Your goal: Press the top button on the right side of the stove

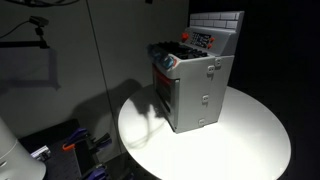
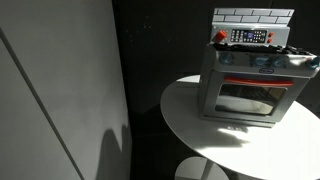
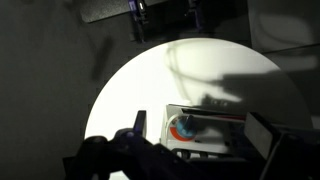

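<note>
The stove [image 1: 195,85] is a small grey box with an oven door, standing on a round white table [image 1: 250,135]. It has a white tiled back panel and a red-and-white control panel [image 2: 248,36] on top. It shows in both exterior views. In the wrist view I look down on the stove's top [image 3: 205,128], where a round red-and-blue dial shows. My gripper [image 3: 205,138] is open, its two dark fingers spread wide on either side of the stove's top and above it. The gripper does not show in either exterior view.
The table top [image 3: 150,80] is brightly lit, with shadows across it. A large pale panel [image 2: 50,90] stands beside the table. Blue and orange gear [image 1: 75,143] lies on the dark stand by the robot's base. A round base [image 2: 200,170] sits under the table.
</note>
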Action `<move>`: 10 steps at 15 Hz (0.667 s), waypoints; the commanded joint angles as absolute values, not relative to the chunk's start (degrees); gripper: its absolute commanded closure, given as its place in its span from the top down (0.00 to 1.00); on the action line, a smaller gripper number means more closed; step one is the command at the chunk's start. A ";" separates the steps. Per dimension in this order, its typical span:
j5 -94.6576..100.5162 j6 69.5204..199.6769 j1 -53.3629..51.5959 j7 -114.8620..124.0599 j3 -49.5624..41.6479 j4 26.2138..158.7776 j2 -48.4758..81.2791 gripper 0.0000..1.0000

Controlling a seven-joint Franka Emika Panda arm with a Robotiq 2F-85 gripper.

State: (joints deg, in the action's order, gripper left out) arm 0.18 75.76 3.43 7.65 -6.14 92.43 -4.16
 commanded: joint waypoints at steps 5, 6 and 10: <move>2.58 77.02 4.08 5.48 -5.21 105.39 -19.60 1.00; 2.70 77.45 4.10 5.24 -5.18 106.68 -21.18 1.00; 3.71 80.23 4.10 4.29 -4.91 112.20 -27.06 1.00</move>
